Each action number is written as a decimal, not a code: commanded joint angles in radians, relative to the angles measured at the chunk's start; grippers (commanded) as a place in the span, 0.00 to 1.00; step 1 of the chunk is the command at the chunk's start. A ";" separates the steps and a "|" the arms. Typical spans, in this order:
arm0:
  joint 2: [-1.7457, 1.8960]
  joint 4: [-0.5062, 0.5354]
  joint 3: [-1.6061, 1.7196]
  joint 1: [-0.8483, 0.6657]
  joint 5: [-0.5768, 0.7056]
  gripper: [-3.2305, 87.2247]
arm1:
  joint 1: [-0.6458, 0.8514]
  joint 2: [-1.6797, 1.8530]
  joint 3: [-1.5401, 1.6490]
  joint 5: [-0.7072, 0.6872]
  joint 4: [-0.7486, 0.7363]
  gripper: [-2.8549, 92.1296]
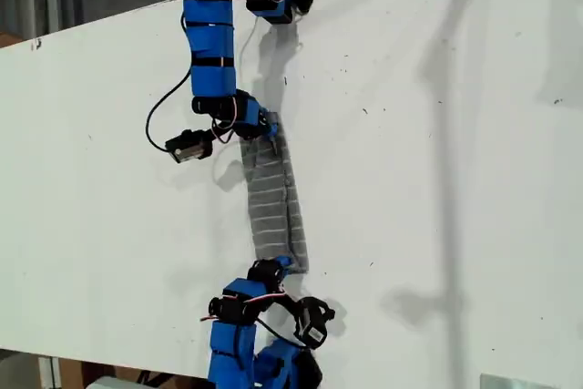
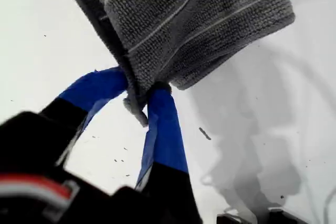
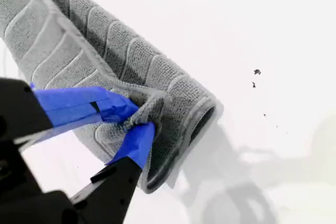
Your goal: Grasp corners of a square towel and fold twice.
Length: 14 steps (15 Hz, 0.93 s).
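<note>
Exterior view: towel [image 1: 273,211] stretched as a folded strip between both arms — my first gripper [image 2: 140,103] and my second gripper [image 3: 137,120] each clamped on an end corner

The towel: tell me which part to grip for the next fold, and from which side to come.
Judging by its pose, the towel is best held at its two short ends. It lies as a long narrow folded strip on the table, and my first gripper and my second gripper each already pinch an end's edge. Coming in lengthwise from each end looks right.
</note>
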 commanded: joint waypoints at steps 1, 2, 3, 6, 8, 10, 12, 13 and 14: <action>0.035 0.034 -0.063 0.017 0.012 0.23 | -0.003 0.043 -0.023 0.005 0.008 0.36; 0.037 0.074 -0.109 0.021 0.015 0.31 | 0.000 0.071 -0.025 0.006 0.025 0.37; 0.037 0.104 -0.150 0.029 0.021 0.31 | 0.003 0.098 -0.025 0.006 0.043 0.38; 0.057 0.222 -0.245 0.011 0.043 0.30 | 0.048 0.140 -0.026 -0.025 0.077 0.38; 0.115 0.241 -0.219 -0.021 0.051 0.29 | 0.129 0.097 -0.011 -0.089 0.063 0.38; 0.143 0.207 -0.144 -0.031 0.040 0.29 | 0.198 -0.020 0.002 -0.138 0.018 0.39; 0.147 0.160 -0.083 -0.031 0.029 0.29 | 0.244 -0.172 -0.018 -0.170 -0.037 0.39; 0.147 0.144 -0.063 -0.031 0.028 0.29 | 0.261 -0.239 -0.031 -0.175 -0.054 0.40; 0.152 0.127 -0.034 -0.031 0.026 0.28 | 0.270 -0.291 -0.040 -0.179 -0.058 0.39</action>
